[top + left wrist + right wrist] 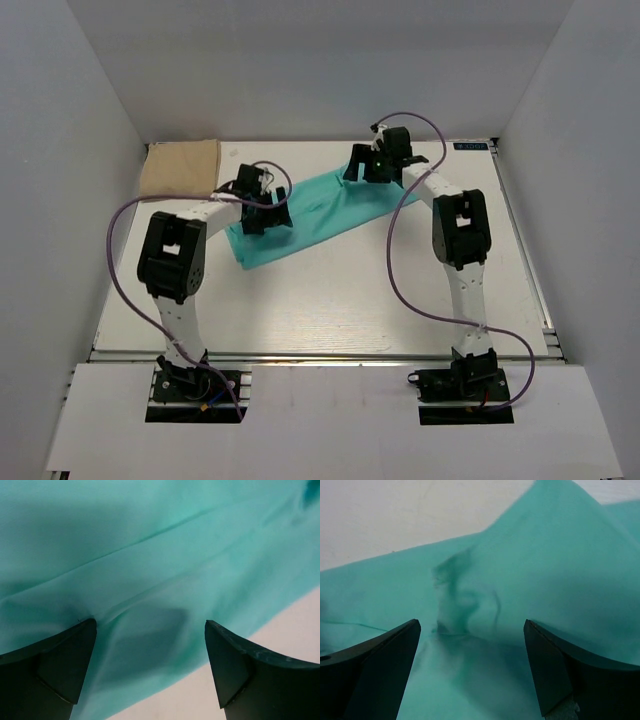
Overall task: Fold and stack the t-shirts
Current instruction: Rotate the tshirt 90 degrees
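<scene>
Folded shirt [180, 167] far-left table [330, 300] corner; second shirt [320, 215] to its right.

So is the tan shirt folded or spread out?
Folded. The tan t-shirt lies as a small, neat rectangle in the far left corner of the table, no sleeves sticking out.

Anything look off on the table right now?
The teal t-shirt lies as a long strip slanted across the table, not square to its edges, with a bunched pucker under the right pincer. The tan t-shirt sits folded flat in the far-left corner. That pincer and the left pincer hang open over the teal cloth.
</scene>
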